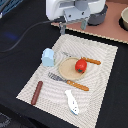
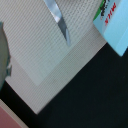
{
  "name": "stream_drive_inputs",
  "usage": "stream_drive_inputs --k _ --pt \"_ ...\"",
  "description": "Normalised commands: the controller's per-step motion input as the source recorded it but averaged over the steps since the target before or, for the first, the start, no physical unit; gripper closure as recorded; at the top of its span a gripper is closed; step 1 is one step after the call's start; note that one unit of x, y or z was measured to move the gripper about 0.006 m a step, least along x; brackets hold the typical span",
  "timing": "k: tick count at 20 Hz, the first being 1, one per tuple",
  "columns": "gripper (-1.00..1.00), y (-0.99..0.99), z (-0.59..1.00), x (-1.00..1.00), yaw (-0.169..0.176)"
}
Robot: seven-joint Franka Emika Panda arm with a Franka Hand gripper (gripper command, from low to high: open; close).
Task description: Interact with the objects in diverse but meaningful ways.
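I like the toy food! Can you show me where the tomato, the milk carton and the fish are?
Red tomato (image 1: 81, 65), exterior view: middle of the ball, on the plate.
Light blue milk carton (image 1: 48, 57), exterior view: its front face.
White-and-blue fish (image 1: 72, 101), exterior view: middle of its body.

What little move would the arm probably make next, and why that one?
Probably come forward and down toward the light blue carton. The gripper hangs above the mat's far edge holding nothing, and the carton looks like the nearest toy; its corner already shows in the wrist view.
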Motion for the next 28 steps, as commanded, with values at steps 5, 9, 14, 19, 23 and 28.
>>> stream_drive_inputs --k 5,9,14,19,23,28 --pt "-1.0 -0.16 -0.08 -0.67 0.102" --pt "-1.0 -0.46 0.08 -0.68 0.0" --pt "-1.0 -0.52 0.05 -0.64 0.0" --pt "-1.0 -0.47 0.0 -0.57 0.027" --pt "-1.0 -0.21 -0.19 -0.36 0.16" --pt "-1.0 -0.16 -0.19 -0.34 0.179"
